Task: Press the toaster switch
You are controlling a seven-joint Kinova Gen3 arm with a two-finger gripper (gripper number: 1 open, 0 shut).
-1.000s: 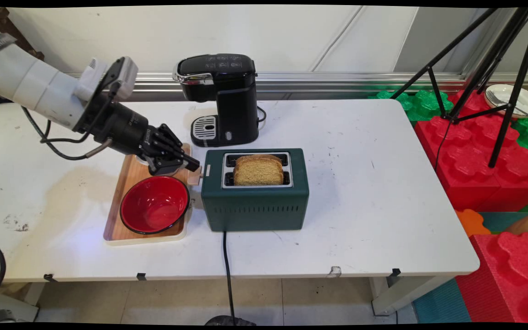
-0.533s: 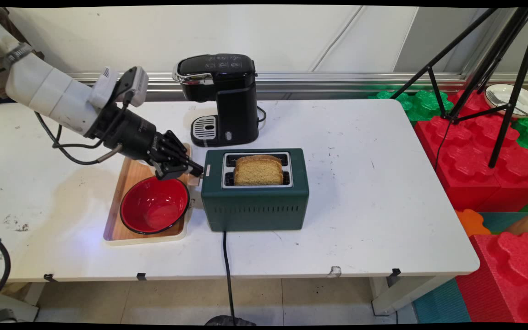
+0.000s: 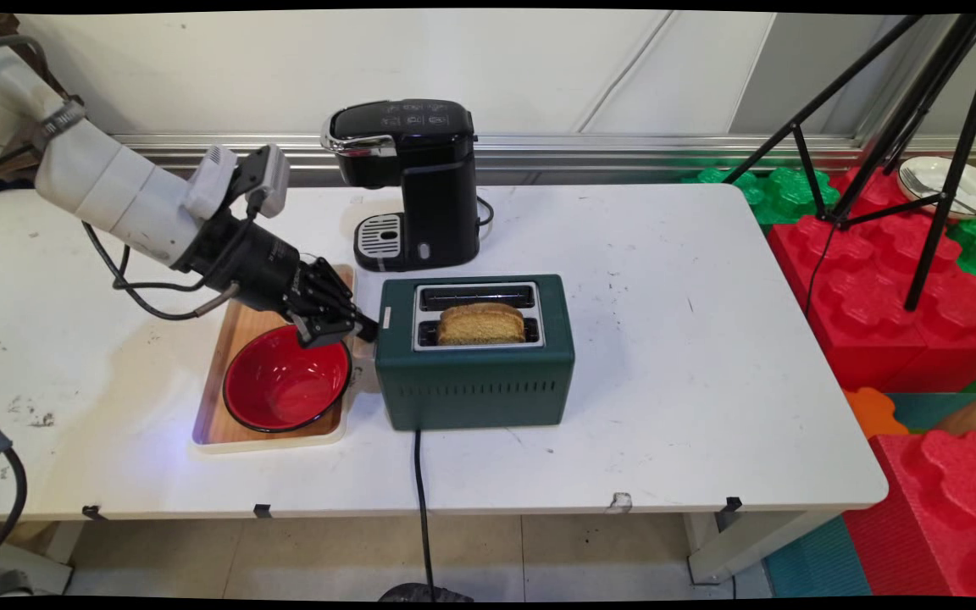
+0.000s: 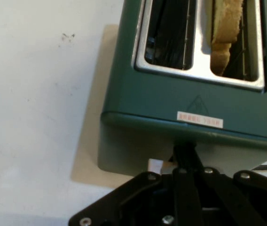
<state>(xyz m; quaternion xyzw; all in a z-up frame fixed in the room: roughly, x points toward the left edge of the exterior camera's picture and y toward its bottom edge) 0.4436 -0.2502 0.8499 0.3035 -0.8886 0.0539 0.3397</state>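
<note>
Gripper [image 3: 363, 325], fingers pressed together, bore on the lever at the toaster's [image 3: 474, 385] near end; toaster body extended straight ahead, bread [image 3: 481, 324] sunk in its slot, red bowl [image 3: 287, 379] just beside.

Bright, even light from overhead fills the main view, casting soft, short shadows beside the dark green metal toaster [image 3: 474, 356] on the white worktop [image 3: 666, 339]. Straight lines bow near the edges. The hand view is softer, slightly blurred.

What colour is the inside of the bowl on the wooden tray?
Red, with a black rim; the bowl shows best in the main view.
</note>
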